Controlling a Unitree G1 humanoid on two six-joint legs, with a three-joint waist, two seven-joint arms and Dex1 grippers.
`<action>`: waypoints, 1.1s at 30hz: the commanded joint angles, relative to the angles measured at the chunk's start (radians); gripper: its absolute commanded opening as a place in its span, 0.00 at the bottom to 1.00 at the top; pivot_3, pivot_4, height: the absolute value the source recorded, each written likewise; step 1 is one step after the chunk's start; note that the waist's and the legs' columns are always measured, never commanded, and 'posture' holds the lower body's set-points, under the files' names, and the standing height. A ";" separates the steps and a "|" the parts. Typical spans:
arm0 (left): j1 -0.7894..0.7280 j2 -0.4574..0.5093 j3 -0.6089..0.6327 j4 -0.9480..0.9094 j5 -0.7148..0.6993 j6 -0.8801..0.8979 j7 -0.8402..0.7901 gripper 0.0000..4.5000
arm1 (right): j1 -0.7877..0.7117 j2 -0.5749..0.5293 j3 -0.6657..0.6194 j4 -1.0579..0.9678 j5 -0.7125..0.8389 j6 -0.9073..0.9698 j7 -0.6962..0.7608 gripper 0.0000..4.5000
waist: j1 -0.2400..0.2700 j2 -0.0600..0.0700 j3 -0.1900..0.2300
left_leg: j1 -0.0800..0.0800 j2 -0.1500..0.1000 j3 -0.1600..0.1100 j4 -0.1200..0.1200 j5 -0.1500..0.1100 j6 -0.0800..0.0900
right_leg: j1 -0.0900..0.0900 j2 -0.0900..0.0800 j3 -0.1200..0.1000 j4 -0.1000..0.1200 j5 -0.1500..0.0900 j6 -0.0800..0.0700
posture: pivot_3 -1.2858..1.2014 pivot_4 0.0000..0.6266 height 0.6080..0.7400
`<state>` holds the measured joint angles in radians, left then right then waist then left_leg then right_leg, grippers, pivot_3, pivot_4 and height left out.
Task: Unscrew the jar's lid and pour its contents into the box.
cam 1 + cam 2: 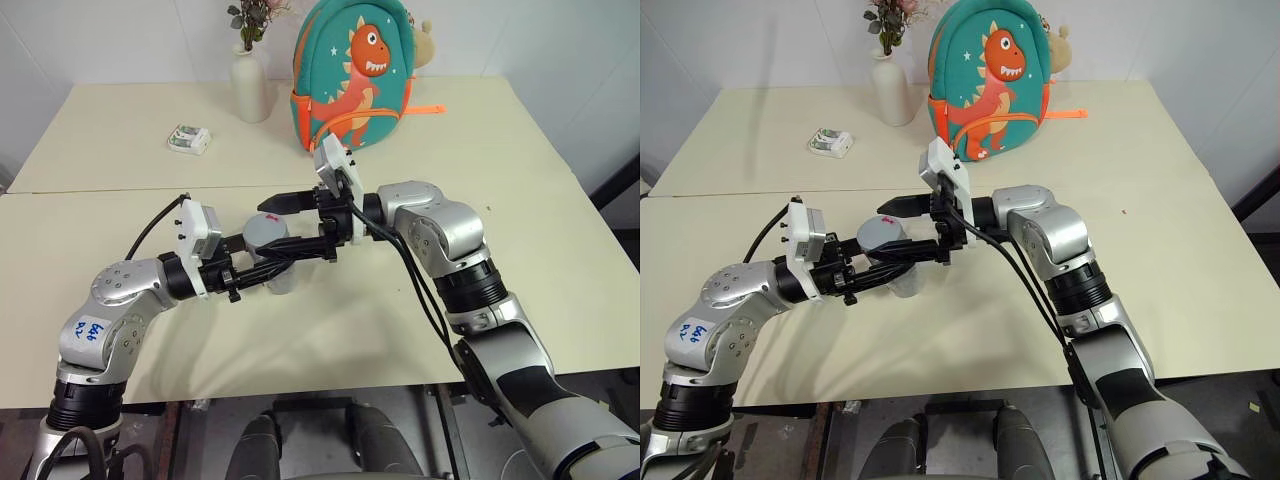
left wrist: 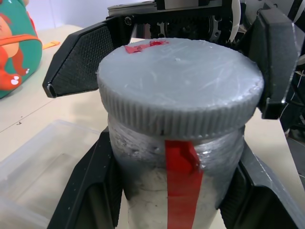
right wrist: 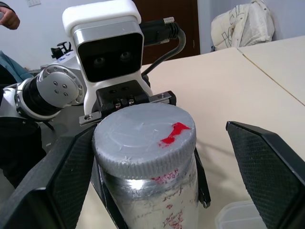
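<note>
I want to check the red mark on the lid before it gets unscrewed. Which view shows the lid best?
The right wrist view: the lid faces the camera with its top, red mark and ribbed rim clear, between the right gripper's open fingers. The left wrist view shows the lid large too, its mark at the far edge. The eye views show it small, partly hidden.

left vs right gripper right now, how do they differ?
Left gripper is shut on the jar, fingers against its body; right gripper is open, fingers either side of the lid, one clearly apart from it. Left reaches in from the robot's left, right from the opposite side. Both have black fingers.
</note>
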<state>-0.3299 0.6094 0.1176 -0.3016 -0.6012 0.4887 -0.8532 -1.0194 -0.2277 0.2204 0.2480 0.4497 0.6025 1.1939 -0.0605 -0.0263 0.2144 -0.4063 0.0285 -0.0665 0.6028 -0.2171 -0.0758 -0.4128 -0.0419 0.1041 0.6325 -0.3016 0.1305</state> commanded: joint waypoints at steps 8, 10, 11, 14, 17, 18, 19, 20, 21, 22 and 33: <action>-0.003 0.003 0.002 -0.030 -0.011 -0.023 -0.022 0.47 | -0.036 -0.056 -0.054 0.028 0.002 -0.035 0.032 0.99 | 0.000 0.000 0.000 | 0.000 0.000 0.000 0.000 0.000 0.000 | 0.000 0.000 0.000 0.000 0.000 0.000 | 0.52 0.24 1.00; -0.001 0.006 0.006 -0.029 -0.011 -0.023 -0.024 0.47 | -0.035 -0.066 -0.058 0.033 0.005 -0.038 0.043 0.99 | -0.001 0.000 0.000 | 0.000 0.000 0.000 0.000 0.000 0.000 | 0.000 0.000 0.000 0.000 0.000 0.000 | 0.52 0.24 1.00; -0.001 0.007 0.006 -0.030 -0.012 -0.023 -0.024 0.47 | -0.033 -0.071 -0.060 0.033 0.009 -0.038 0.051 0.99 | -0.001 0.000 0.000 | 0.000 0.000 0.000 0.000 0.000 0.000 | 0.000 0.000 0.000 0.000 0.000 0.000 | 0.52 0.24 1.00; -0.003 0.007 0.006 -0.029 -0.010 -0.022 -0.023 0.47 | -0.032 -0.079 -0.065 0.036 0.014 -0.040 0.065 0.99 | 0.000 0.000 0.000 | 0.000 0.000 0.000 0.000 0.000 0.000 | 0.000 0.000 0.000 0.000 0.000 0.000 | 0.52 0.24 1.00; -0.006 0.003 0.004 -0.028 -0.009 -0.023 -0.022 0.47 | -0.031 -0.082 -0.067 0.041 0.012 -0.043 0.074 0.99 | -0.001 0.000 0.000 | 0.000 0.000 0.000 0.000 0.000 0.000 | 0.000 0.000 0.000 0.000 0.000 0.000 | 0.52 0.24 1.00; -0.007 0.003 0.003 -0.027 -0.009 -0.023 -0.023 0.47 | -0.030 -0.083 -0.067 0.043 0.010 -0.044 0.077 0.99 | -0.001 0.000 0.000 | 0.000 0.000 0.000 0.000 0.000 0.000 | 0.000 0.000 0.000 0.000 0.000 0.000 | 0.52 0.24 1.00; -0.009 0.003 0.004 -0.024 -0.009 -0.024 -0.024 0.47 | -0.030 -0.083 -0.066 0.044 0.008 -0.045 0.079 0.99 | -0.002 0.000 0.000 | 0.000 0.000 0.000 0.000 0.000 0.000 | 0.000 0.000 0.000 0.000 0.000 0.000 | 0.52 0.24 1.00; -0.009 0.003 0.005 -0.023 -0.009 -0.025 -0.024 0.47 | -0.029 -0.083 -0.065 0.045 0.008 -0.046 0.081 0.99 | -0.002 0.000 0.000 | 0.000 0.000 0.000 0.000 0.000 0.000 | 0.000 0.000 0.000 0.000 0.000 0.000 | 0.52 0.24 1.00; -0.009 0.004 0.006 -0.021 -0.009 -0.025 -0.026 0.47 | -0.028 -0.085 -0.064 0.046 0.007 -0.047 0.084 0.99 | -0.002 0.000 0.000 | 0.000 0.000 0.000 0.000 0.000 0.000 | 0.000 0.000 0.000 0.000 0.000 0.000 | 0.52 0.24 1.00; -0.010 0.005 0.009 -0.020 -0.010 -0.025 -0.026 0.47 | -0.027 -0.085 -0.062 0.048 0.007 -0.049 0.086 0.99 | -0.001 0.000 0.000 | 0.000 0.000 0.000 0.000 0.000 0.000 | 0.000 0.000 0.000 0.000 0.000 0.000 | 0.52 0.24 1.00; -0.002 0.003 0.017 -0.022 -0.012 -0.025 -0.026 0.47 | -0.034 -0.091 -0.050 0.092 -0.022 -0.063 0.098 0.99 | -0.001 0.000 0.000 | 0.000 0.000 0.000 0.000 0.000 0.000 | 0.000 0.000 0.000 0.000 0.000 0.000 | 0.52 0.24 1.00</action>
<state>-0.3278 0.6092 0.1198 -0.2960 -0.5986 0.4878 -0.8648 -1.0326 -0.3109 0.1872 0.3473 0.4315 0.5525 1.2955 -0.0612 -0.0263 0.2145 -0.4063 0.0285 -0.0665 0.6028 -0.2171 -0.0758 -0.4128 -0.0418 0.1041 0.6322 -0.3016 0.1305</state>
